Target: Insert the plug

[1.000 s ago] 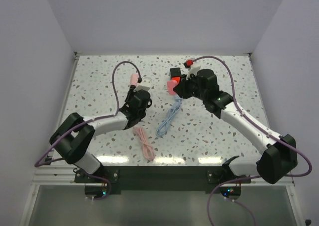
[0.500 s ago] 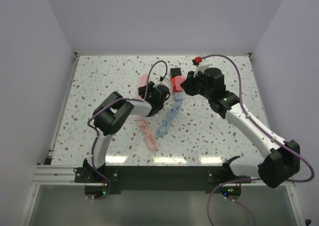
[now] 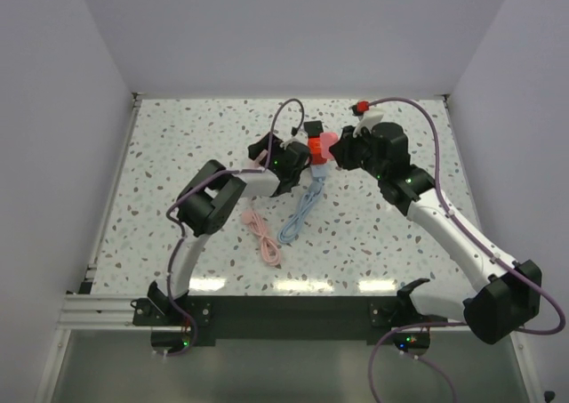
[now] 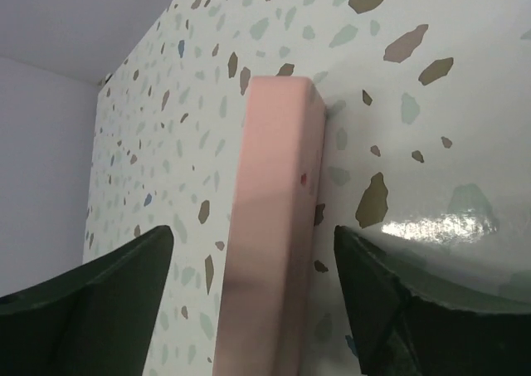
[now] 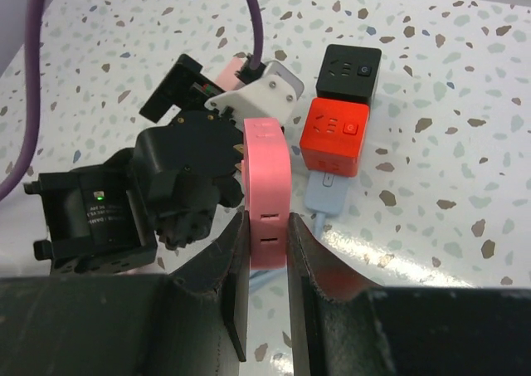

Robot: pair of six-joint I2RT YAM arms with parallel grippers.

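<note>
The pink plug [image 4: 274, 210], the long flat head of the pink cable [image 3: 260, 234], lies on the speckled table. My left gripper [image 4: 253, 235] is open around it, one dark finger on each side, and neither finger touches it. From above, the left gripper [image 3: 283, 158] is at table centre, with the plug [image 3: 260, 159] just left of it. My right gripper [image 5: 267, 218] is shut on a pink socket block [image 5: 265, 177] with two slots, held above the table close to the left gripper [image 5: 191, 177]. In the top view the block [image 3: 329, 141] is at the right gripper [image 3: 342, 149].
A red-orange block [image 5: 333, 135] has the blue cable's plug [image 5: 328, 197] in it, and the blue cable [image 3: 302, 209] trails toward the near edge. A black block [image 5: 350, 71] stands just behind the red one. White walls close off the table at the back and sides.
The left arm has swung right toward the centre with the pink plug, then opened its jaws, leaving the plug on the table. The right gripper has shifted slightly right with the pink block.
</note>
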